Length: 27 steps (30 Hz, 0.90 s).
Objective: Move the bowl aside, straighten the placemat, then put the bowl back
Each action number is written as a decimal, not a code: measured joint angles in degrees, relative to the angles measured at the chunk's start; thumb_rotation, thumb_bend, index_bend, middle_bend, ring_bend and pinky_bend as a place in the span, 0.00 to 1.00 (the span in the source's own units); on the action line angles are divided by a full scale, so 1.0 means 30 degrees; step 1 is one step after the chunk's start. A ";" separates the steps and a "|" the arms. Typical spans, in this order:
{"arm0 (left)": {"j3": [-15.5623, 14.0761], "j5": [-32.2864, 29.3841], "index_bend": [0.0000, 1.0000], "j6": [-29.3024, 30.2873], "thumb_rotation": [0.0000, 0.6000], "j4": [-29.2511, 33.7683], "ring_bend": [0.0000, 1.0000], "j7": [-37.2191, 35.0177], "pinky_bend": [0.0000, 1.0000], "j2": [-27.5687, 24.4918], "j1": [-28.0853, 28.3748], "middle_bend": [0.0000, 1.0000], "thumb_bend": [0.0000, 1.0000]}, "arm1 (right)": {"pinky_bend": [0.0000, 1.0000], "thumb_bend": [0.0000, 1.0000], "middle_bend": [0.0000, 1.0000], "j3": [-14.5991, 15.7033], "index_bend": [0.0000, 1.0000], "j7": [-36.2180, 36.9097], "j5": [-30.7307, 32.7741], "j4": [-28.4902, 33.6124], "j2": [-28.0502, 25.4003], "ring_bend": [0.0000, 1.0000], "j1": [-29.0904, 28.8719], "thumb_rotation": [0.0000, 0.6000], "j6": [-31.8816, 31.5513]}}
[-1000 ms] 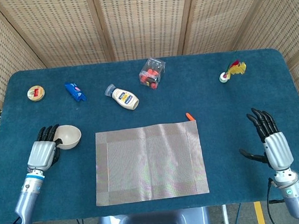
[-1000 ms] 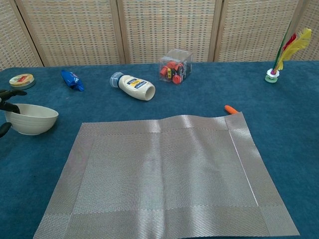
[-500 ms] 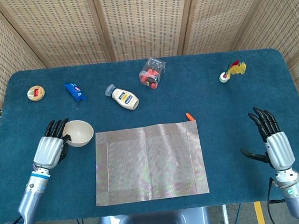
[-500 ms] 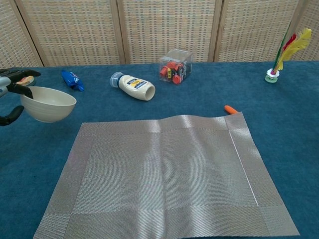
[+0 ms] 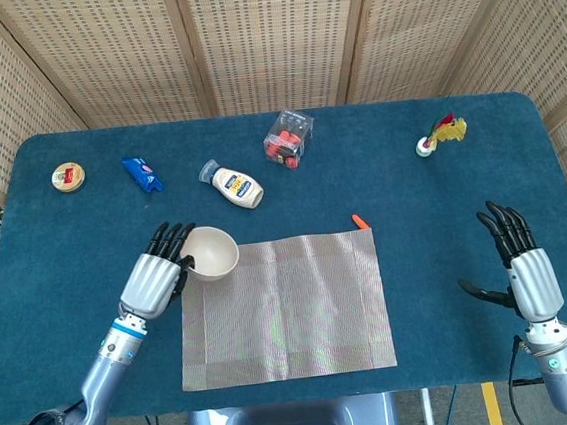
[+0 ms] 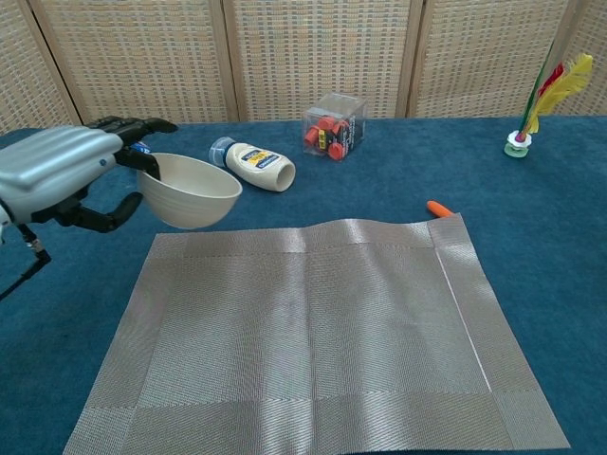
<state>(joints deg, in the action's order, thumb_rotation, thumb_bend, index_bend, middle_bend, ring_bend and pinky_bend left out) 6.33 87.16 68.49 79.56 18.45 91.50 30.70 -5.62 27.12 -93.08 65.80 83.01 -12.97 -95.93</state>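
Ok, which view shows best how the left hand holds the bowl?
The chest view: the left hand grips the bowl by its rim, lifted off the table. The head view shows hand and bowl only from above.

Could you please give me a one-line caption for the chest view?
Left hand holds the bowl above the placemat's corner.

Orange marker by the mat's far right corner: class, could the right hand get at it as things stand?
Probably yes. The right hand is open and holds nothing, and only bare table lies between it and the marker.
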 measured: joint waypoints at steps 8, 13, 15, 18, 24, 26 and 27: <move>-0.0405 0.0349 0.58 -0.1040 1.00 0.0426 0.00 0.1849 0.00 0.2069 0.0976 0.00 0.62 | 0.00 0.22 0.00 -0.0157 0.10 0.0233 0.0132 0.0000 -0.0095 0.00 0.0030 1.00 -0.0027; -0.0587 0.0460 0.58 -0.1439 1.00 0.0171 0.00 0.1970 0.00 0.3288 0.1369 0.00 0.62 | 0.00 0.22 0.00 -0.0275 0.10 0.0499 0.0321 -0.0040 -0.0153 0.00 0.0053 1.00 0.0047; -0.0597 0.0503 0.57 -0.1581 1.00 -0.0030 0.00 0.2146 0.00 0.3816 0.1560 0.00 0.62 | 0.00 0.22 0.00 -0.0313 0.10 0.0598 0.0369 -0.0048 -0.0186 0.00 0.0070 1.00 0.0041; -0.0546 0.0565 0.56 -0.1726 1.00 -0.0416 0.00 0.2409 0.00 0.4569 0.1853 0.00 0.62 | 0.00 0.22 0.00 -0.0400 0.10 0.0824 0.0500 -0.0053 -0.0273 0.00 0.0088 1.00 0.0081; -0.0767 0.0480 0.47 -0.2143 1.00 -0.0850 0.00 0.3234 0.00 0.5051 0.2129 0.00 0.39 | 0.00 0.22 0.00 -0.0455 0.10 0.1079 0.0497 0.0059 -0.0493 0.00 0.0139 1.00 0.0050; -0.0971 0.0328 0.41 -0.2190 1.00 -0.0711 0.00 0.3606 0.00 0.4790 0.2000 0.00 0.28 | 0.00 0.22 0.00 -0.0459 0.10 0.1089 0.0498 0.0129 -0.0531 0.00 0.0153 1.00 0.0055; -0.1051 0.0253 0.39 -0.2217 1.00 -0.0634 0.00 0.3763 0.00 0.4619 0.1938 0.00 0.26 | 0.00 0.22 0.00 -0.0460 0.10 0.1103 0.0498 0.0160 -0.0544 0.00 0.0160 1.00 0.0055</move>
<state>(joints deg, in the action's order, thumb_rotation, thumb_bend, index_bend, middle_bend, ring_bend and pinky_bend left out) 3.17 87.91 61.84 77.65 29.74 105.36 36.51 -7.00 30.43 -91.59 66.29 81.37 -12.49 -95.76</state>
